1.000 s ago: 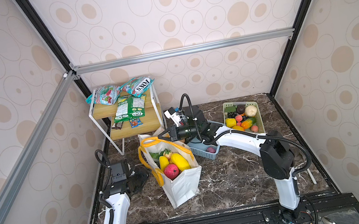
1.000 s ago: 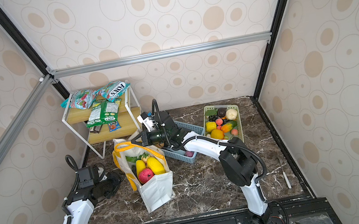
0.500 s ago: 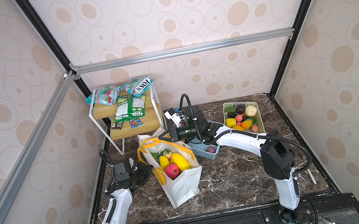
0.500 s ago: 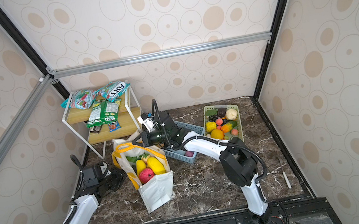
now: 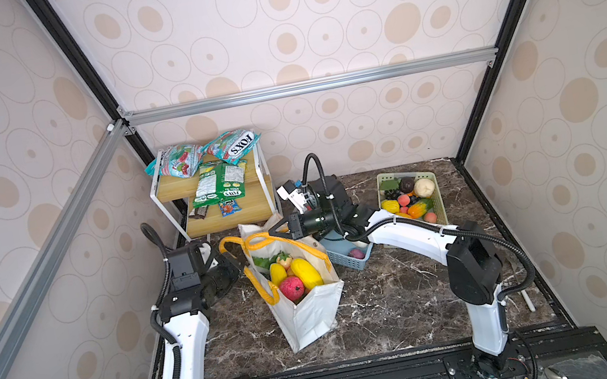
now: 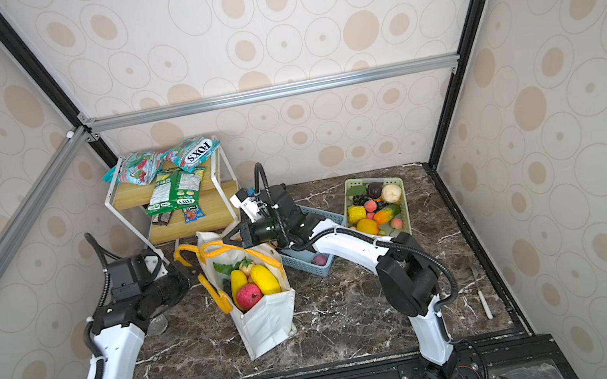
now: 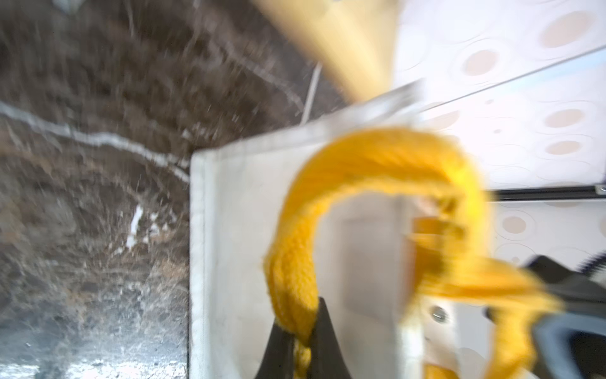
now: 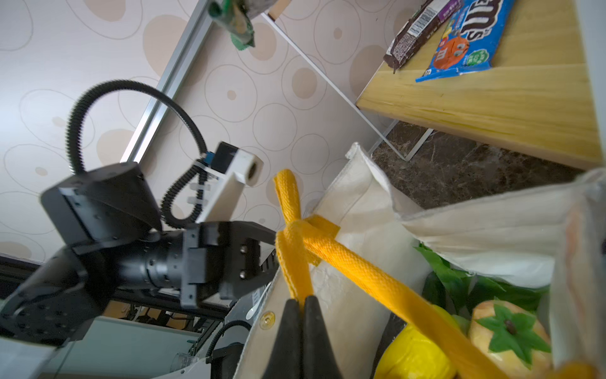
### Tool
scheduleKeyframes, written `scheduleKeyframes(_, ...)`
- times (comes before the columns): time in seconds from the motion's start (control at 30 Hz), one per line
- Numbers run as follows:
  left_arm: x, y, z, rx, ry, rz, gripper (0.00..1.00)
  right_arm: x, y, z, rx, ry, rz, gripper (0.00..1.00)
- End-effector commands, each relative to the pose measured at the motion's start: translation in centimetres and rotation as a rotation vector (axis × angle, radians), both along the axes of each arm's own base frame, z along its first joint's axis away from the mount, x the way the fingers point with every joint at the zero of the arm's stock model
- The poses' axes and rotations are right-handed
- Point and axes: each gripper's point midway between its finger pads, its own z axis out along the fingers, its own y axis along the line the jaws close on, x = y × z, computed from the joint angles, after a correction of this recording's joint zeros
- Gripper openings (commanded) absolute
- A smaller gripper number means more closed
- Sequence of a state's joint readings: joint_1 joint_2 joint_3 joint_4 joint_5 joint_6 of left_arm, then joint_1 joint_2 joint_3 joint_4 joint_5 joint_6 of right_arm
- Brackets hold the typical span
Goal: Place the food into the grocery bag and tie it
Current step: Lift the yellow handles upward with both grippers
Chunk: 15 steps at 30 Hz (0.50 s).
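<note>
Walls (image 5: pixel 303 9) on three sides: cream panels with beige oval print, black posts (image 5: pixel 78 57) in the back corners, a silver rail (image 5: pixel 309 86) across the back and another down the left. Tabletop (image 5: pixel 397 300) is dark brown marble with white veins. A two-tier wood shelf (image 5: pixel 251 216) on a white wire frame stands back left; light is even and soft.

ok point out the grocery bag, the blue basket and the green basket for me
grocery bag (image 5: pixel 311 315), in a top view, on its white front wall
blue basket (image 5: pixel 342 260), in a top view, on its slotted near wall
green basket (image 6: pixel 405 206), in a top view, on its right-hand wall
</note>
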State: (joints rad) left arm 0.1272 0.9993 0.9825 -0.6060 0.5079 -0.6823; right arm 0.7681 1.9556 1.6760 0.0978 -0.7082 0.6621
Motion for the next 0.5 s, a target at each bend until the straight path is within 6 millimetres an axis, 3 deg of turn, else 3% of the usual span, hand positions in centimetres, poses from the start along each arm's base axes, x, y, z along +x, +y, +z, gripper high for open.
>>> scheduleKeyframes(0.0,-1.4,-1.4,4.2,0.04,-0.07,-0.125,0.0,-1.8,-0.9,4.5,0.04,-0.095,0.054,0.0)
scheduleKeyframes(0.23,-0.5,-2.9,11.9,-0.02,-0.244,-0.189,0.0,-2.6,-3.3,6.7,0.015,-0.149,0.033,0.0)
scheduleKeyframes(0.47,0.1,-4.7,17.8,-0.209,-0.401,-0.209,0.0,-5.7,-3.9,7.6,0.047,-0.134,0.144,0.0)
